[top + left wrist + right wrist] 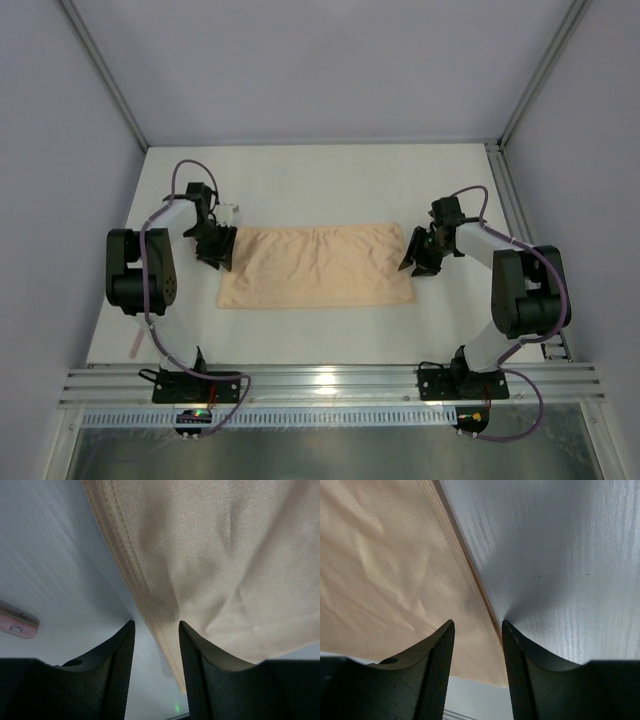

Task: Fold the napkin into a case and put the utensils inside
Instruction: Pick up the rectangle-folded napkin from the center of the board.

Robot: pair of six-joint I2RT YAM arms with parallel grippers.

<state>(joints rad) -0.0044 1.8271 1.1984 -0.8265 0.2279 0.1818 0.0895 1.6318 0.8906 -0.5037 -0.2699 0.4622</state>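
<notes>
White matte table (310,190), pale walls. Peach napkin (315,265) folded flat, soft, stitched hem. Left gripper (216,252), right gripper (420,260): jaws open, straddling napkin's ends.

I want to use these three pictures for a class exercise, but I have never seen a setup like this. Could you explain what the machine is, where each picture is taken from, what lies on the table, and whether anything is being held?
The overhead picture shows two robot arms bolted at the table's near edge. Each ends in a two-finger gripper: the left gripper and the right gripper. Between them lies a peach-orange napkin, folded into a rectangle. The other two pictures come from cameras on the wrists, looking past each gripper's own dark fingers. Both grippers are open at the napkin's short ends, its stitched edge between the fingers, and neither grips it. A pale pink utensil lies near the left arm's base.
</notes>
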